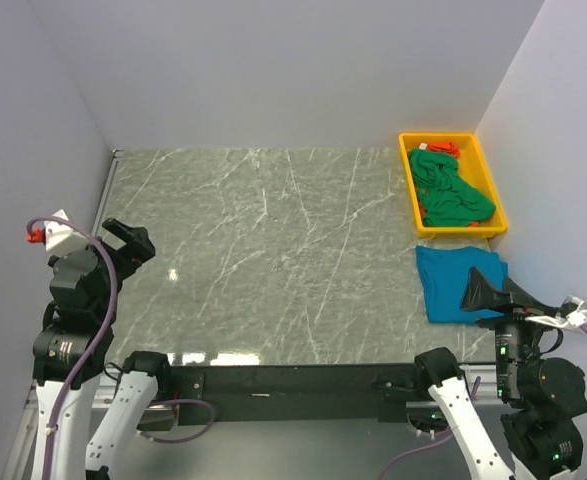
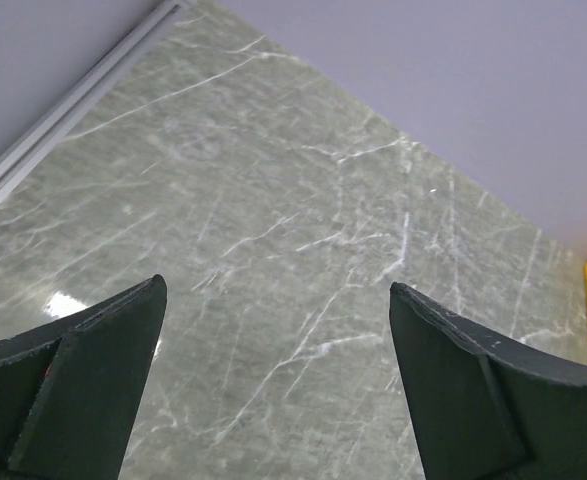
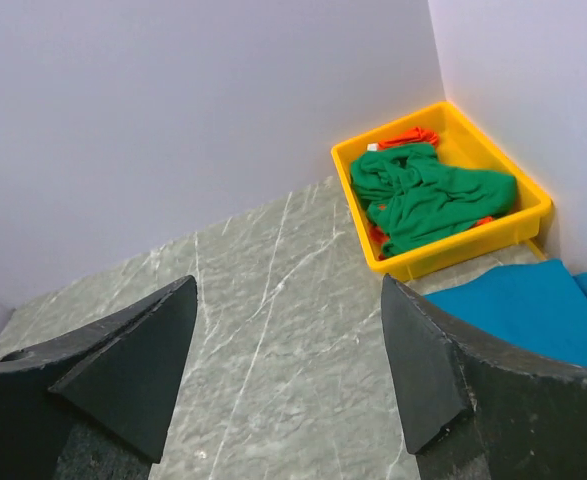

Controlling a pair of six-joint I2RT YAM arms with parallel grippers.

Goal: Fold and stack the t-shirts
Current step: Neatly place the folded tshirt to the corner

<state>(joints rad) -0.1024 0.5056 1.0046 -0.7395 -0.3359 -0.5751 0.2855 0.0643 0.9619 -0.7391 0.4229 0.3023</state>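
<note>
The right gripper [image 3: 288, 285] stands with its jaws spread and nothing between them, hovering at the near right corner of the folded teal-blue t-shirt [image 1: 453, 285]. That shirt lies flat on the marble table [image 1: 273, 250] by the right wall. Just beyond it sits a yellow bin [image 1: 410, 190] holding the crumpled bright green t-shirt [image 1: 451, 190], with a small red-orange piece [image 1: 443, 149] at its far end. At the near left, the left gripper [image 2: 278, 290] is spread wide and empty above bare marble.

Top camera overlooks the table [image 1: 273, 250]; both wrist cameras view it from above
</note>
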